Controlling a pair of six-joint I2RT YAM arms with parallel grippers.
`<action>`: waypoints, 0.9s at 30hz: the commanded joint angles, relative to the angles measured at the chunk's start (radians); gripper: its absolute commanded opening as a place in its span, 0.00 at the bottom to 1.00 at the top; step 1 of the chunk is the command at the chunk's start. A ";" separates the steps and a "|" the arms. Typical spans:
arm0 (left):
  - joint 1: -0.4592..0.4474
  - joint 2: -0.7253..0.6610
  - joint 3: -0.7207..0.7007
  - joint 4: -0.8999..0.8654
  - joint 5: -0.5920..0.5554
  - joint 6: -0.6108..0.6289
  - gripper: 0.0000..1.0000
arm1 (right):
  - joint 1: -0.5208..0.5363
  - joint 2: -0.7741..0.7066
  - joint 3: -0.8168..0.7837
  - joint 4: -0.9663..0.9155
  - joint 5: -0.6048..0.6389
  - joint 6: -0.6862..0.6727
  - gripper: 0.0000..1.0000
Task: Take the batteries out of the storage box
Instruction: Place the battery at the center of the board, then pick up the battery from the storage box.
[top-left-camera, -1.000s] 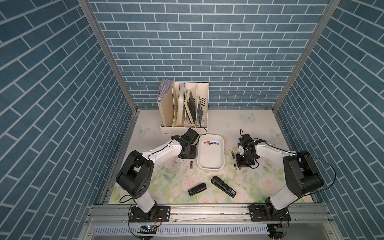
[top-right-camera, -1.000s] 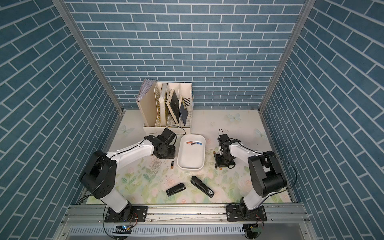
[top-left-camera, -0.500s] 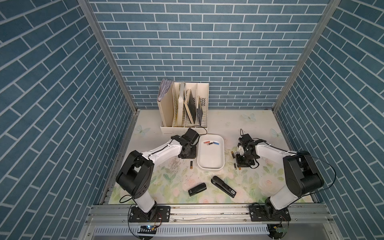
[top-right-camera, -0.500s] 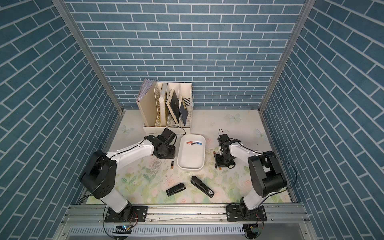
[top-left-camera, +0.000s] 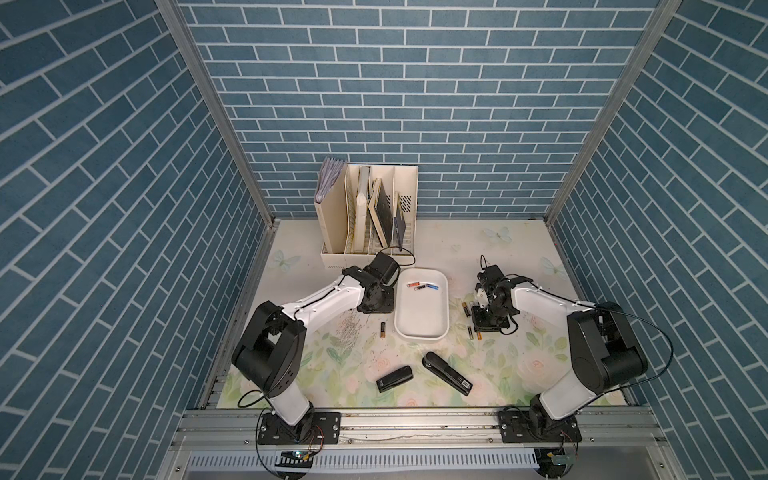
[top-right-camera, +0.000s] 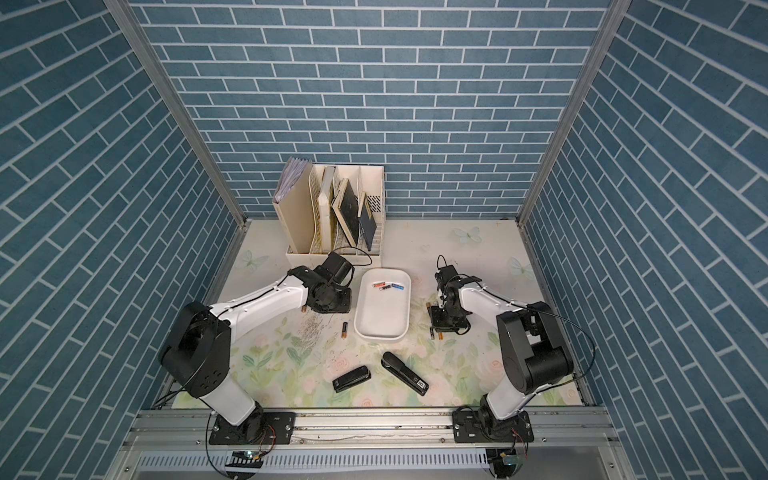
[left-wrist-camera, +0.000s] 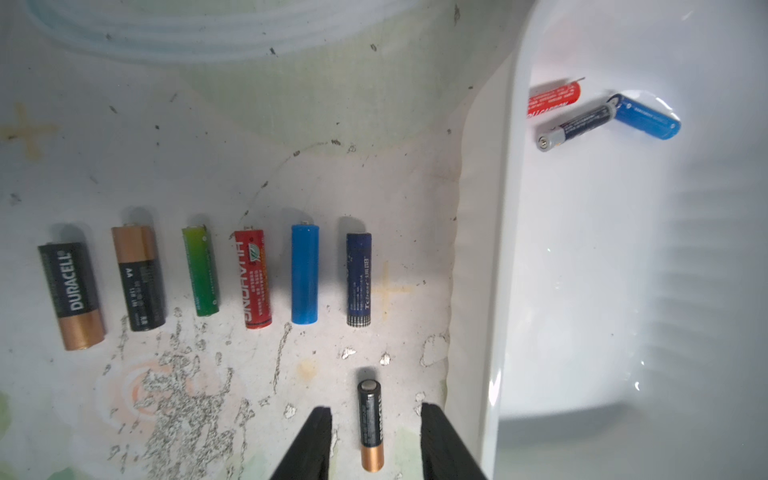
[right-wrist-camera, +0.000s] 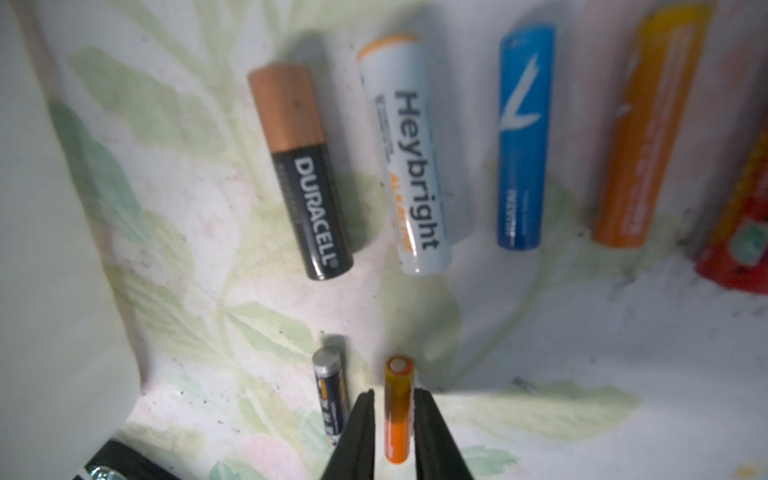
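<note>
Tops high, front; wrists prob. just above batteries (left-wrist-camera: 304, 274).

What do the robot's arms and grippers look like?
Both the left arm and right arm have white tubular links, bulky black joints, black base plates and thin black cables. The left gripper and right gripper each end in two flat, tapered black fingers.

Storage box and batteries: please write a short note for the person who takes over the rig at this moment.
Left gripper: open, jaws astride a black-and-gold battery lying on the table, not touching it.
Right gripper: jaws close around an orange battery; a grip cannot be confirmed.
Storage box: three batteries remain, red, dark, blue.
Done: a row of six lies by the box on the left arm's side, a row of five on the right arm's side.
To do: take out those three.
</note>
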 joint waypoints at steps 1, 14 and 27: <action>0.003 -0.004 0.058 -0.069 -0.053 0.020 0.42 | -0.004 -0.028 0.033 -0.044 0.020 -0.013 0.21; -0.039 0.138 0.313 -0.079 -0.048 0.105 0.48 | -0.005 -0.026 0.189 -0.108 0.019 -0.019 0.22; -0.117 0.287 0.362 0.194 -0.031 0.253 0.52 | -0.016 0.004 0.246 -0.140 0.029 -0.036 0.23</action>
